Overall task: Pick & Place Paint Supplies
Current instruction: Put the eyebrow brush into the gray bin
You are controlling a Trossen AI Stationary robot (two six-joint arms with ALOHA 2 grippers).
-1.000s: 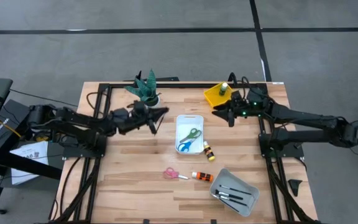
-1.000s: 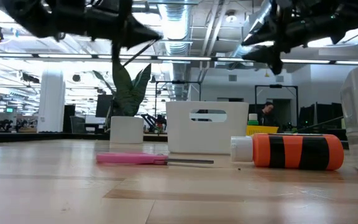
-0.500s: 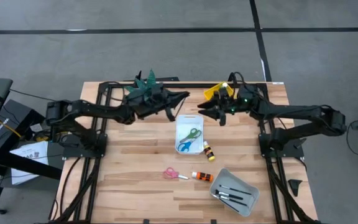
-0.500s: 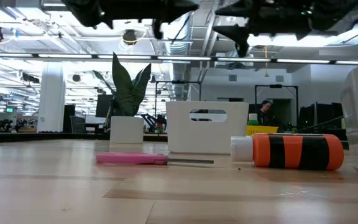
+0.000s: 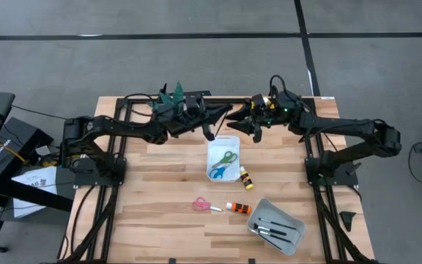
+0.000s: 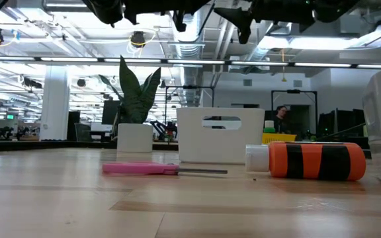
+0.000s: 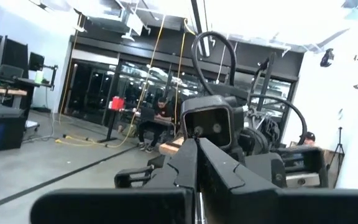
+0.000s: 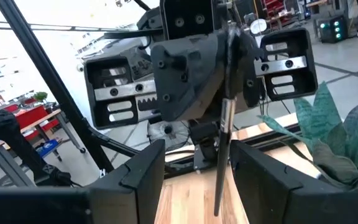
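Note:
My left gripper is high over the table's far middle, shut on a thin dark-handled brush. My right gripper faces it tip to tip and is open. In the right wrist view its fingers stand on either side of the brush's lower part, and no touch shows. On the table lie green and blue scissors in a white tray, a small yellow bottle, pink scissors, an orange bottle and brushes in a grey tray. My left gripper pinches the brush between its two shut fingers, on the handle above its middle. The fingers are about level, pointing toward the table's right, and lie across the brush. The brush hangs below them, near upright, lifted clear of the table.
A potted plant stands at the far edge behind my left arm. A yellow tray at the far right is mostly hidden under my right arm. Bare wood lies to the left of the white tray and along the near left.
Both grippers have risen and closed in on each other over the table's far middle. My left gripper has gone right and toward the far edge with the brush. My right gripper has gone left, away from the yellow tray. The things on the table have stayed put.

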